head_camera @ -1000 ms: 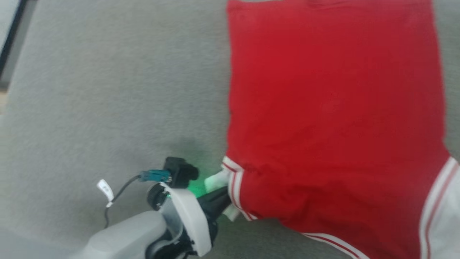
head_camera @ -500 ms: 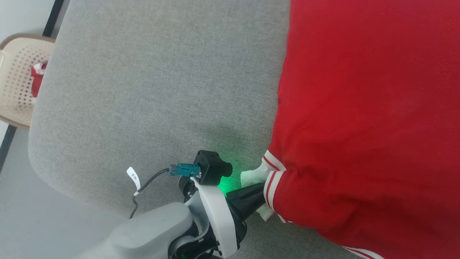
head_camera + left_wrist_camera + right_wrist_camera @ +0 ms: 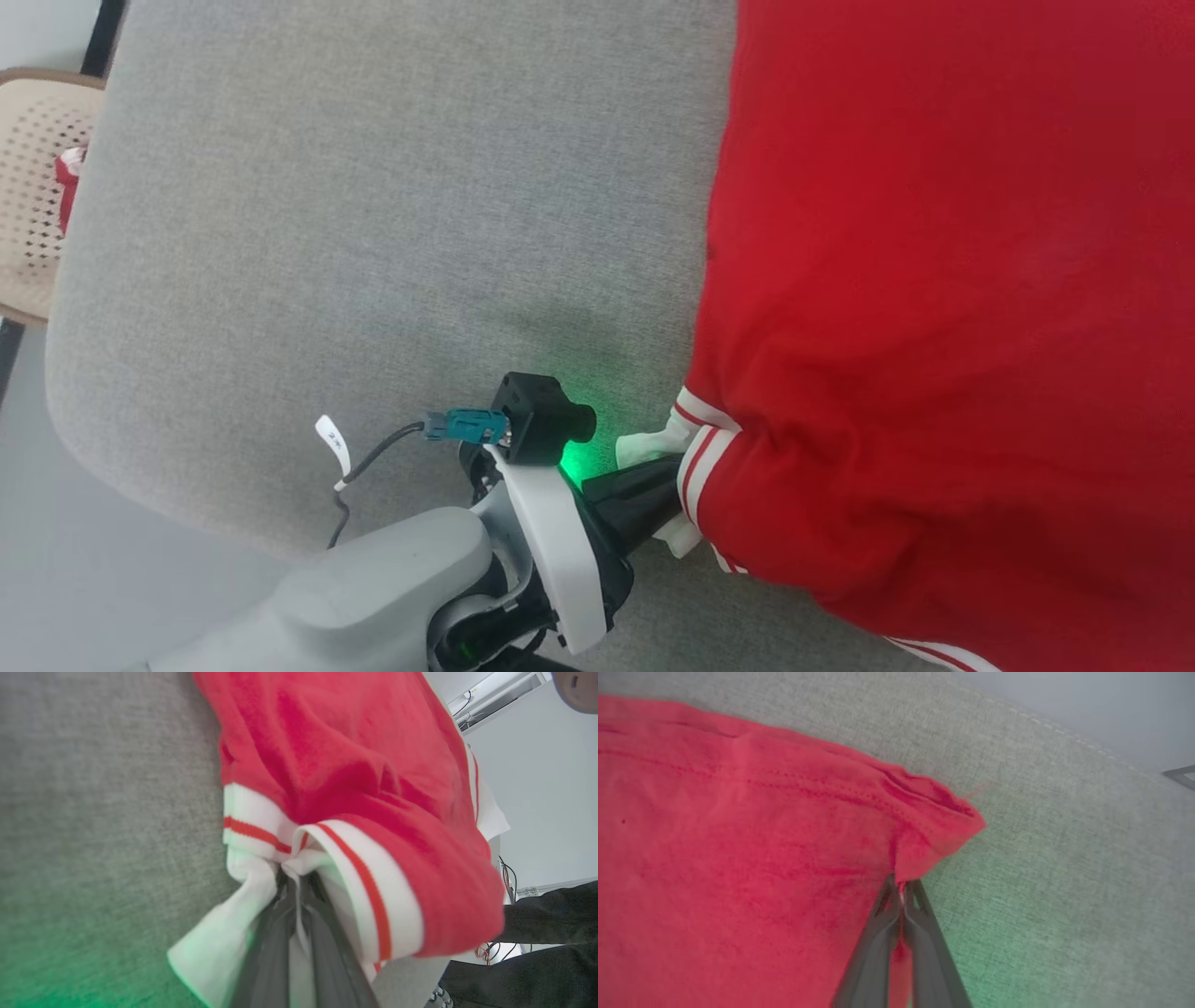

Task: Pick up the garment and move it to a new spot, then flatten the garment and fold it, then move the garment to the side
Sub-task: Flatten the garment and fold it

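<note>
Far left, head view: a beige perforated basket (image 3: 33,187) is sitting just off the edge of the grey padded surface (image 3: 373,233)

Centre-left: the left gripper (image 3: 667,485) is pointing in from the near edge. Its fingers are clamped together on the white sleeve end (image 3: 254,812). In the left wrist view the cuff is bunching around the fingertips and the striped trim is folding over them

Centre to right: the garment (image 3: 934,280) is lying on the grey padded surface, occupying its right part. The body is mostly spreading out in one layer but is wrinkling near the held sleeve

Right, right wrist view: the right gripper (image 3: 901,893) is closed on a red hem corner (image 3: 943,826), with cloth puckering just above the tips

Progress, as judged: both ends are being held, so this is looking like the carrying or stretching-flat stage. No fold is showing yet. Remaining: finishing the flattening, folding, then moving the garment to the side. Whether the move to a new spot is already done cannot be told
</note>
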